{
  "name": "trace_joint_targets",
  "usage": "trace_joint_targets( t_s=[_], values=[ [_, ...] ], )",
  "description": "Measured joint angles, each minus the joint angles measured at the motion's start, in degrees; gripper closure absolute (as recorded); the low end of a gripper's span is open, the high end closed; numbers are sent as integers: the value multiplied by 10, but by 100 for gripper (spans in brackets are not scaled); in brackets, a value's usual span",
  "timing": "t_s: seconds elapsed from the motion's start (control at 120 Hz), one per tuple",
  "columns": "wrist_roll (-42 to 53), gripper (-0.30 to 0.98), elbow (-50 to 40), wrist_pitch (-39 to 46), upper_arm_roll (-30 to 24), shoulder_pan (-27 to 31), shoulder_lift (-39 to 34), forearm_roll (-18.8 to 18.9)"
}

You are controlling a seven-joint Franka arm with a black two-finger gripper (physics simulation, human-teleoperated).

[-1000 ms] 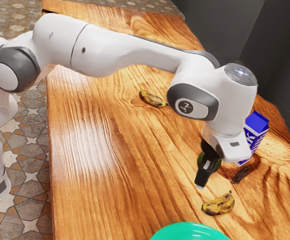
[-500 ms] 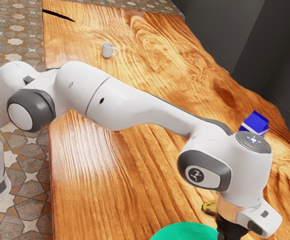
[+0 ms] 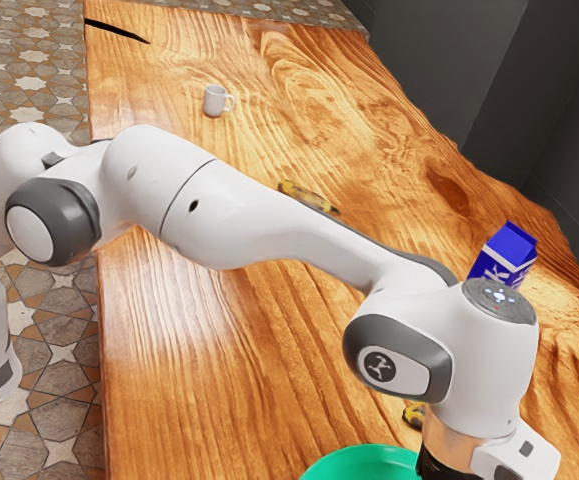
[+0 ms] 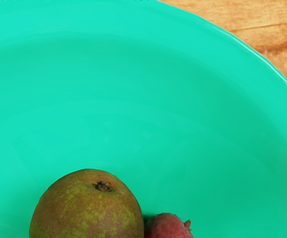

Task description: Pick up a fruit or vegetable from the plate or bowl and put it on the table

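Down toward the bowl [image 3: 361,463] the pincer [image 3: 437,467] has moved (its spread I cannot tell); best centre it on the green-brown fruit [image 4: 87,208], avoiding the bowl's red fruit [image 4: 168,227].

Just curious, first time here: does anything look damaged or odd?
Yes: a black streak on the table, at the exterior view's upper left, looks odd against the wood; crack or stain, I can't tell. Nothing looks spilled.
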Motion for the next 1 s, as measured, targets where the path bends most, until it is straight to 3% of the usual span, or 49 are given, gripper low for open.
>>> trace_joint_targets(
  t_s=[0.567,1.0],
  values=[
    [130,0,-3,-17,13,-2,-1,-22],
    [224,0,-24,-29,29,2,1,-70]
  ],
)
